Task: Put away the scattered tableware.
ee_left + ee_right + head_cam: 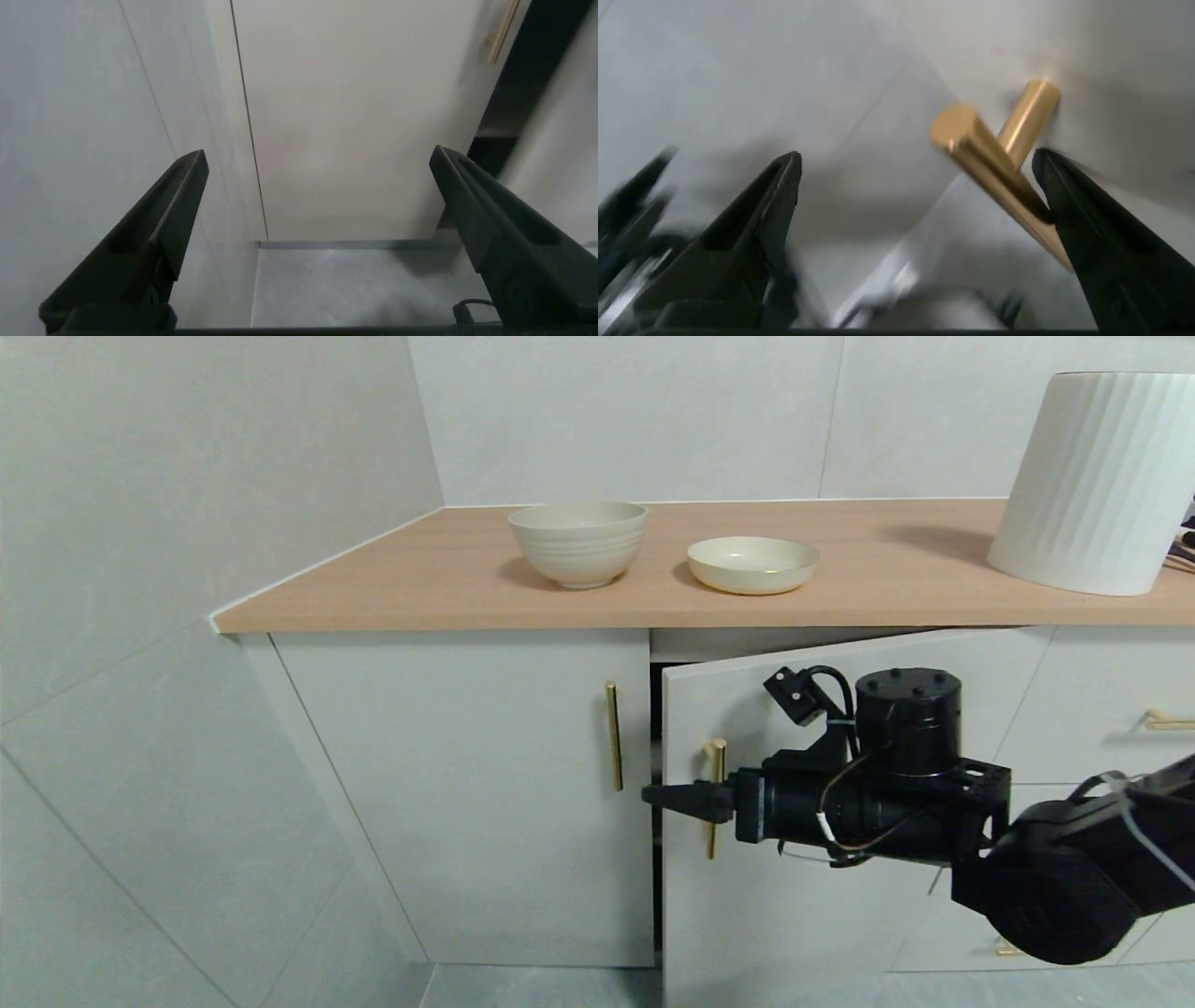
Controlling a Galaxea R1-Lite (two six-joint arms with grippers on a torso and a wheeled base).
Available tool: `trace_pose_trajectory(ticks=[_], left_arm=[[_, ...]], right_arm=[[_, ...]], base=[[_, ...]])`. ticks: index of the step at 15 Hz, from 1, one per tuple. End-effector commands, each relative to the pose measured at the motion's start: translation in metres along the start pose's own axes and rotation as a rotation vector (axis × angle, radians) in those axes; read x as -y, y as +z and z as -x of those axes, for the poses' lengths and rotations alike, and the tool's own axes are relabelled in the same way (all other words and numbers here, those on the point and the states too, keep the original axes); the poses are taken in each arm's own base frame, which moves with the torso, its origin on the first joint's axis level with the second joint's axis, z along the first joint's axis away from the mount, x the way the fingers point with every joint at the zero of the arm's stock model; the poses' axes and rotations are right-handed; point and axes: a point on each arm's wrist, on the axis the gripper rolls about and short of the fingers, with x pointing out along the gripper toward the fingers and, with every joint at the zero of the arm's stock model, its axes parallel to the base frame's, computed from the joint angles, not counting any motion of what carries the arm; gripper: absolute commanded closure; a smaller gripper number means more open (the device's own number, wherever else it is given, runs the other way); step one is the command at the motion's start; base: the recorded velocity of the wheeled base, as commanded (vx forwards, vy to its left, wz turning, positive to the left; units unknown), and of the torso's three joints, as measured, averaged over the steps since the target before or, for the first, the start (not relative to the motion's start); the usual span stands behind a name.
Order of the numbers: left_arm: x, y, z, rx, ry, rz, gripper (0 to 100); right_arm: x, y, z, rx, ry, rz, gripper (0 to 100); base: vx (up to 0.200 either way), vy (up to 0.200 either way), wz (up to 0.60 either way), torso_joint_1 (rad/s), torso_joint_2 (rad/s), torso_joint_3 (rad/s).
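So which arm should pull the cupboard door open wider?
Right, probably. The right tool sits open at the gold handle of the ajar door, with the handle between its fingers. The left tool, also open, faces the closed door beside it and the floor, away from that handle.
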Motion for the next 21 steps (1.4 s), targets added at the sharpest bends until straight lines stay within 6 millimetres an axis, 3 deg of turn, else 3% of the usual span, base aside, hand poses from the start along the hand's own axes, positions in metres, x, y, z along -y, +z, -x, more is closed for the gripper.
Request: trace_pose_trajectory(ticks=[1, 9, 21], left_arm=[[0.0, 0.0, 0.0, 0.0, 0.0, 0.0, 0], [0.0, 0.0, 0.0, 0.0, 0.0, 0.0, 0], [0.0, 0.0, 0.0, 0.0, -0.004, -0.034, 0]], right_arm=[[-0.022, 0.004, 0.032, -0.009, 0.056, 0.01, 0], [-0.037, -0.025, 0.083, -0.074, 0.117, -0.005, 0], [-0.041, -0.033, 0.094, -0.112, 0.168, -0.01, 0]], base=[[0.0, 0.0, 0.0, 0.0, 0.0, 0.0], [0.0, 0.0, 0.0, 0.0, 0.0, 0.0], [0.0, 0.0, 0.0, 0.0, 0.0, 0.0]])
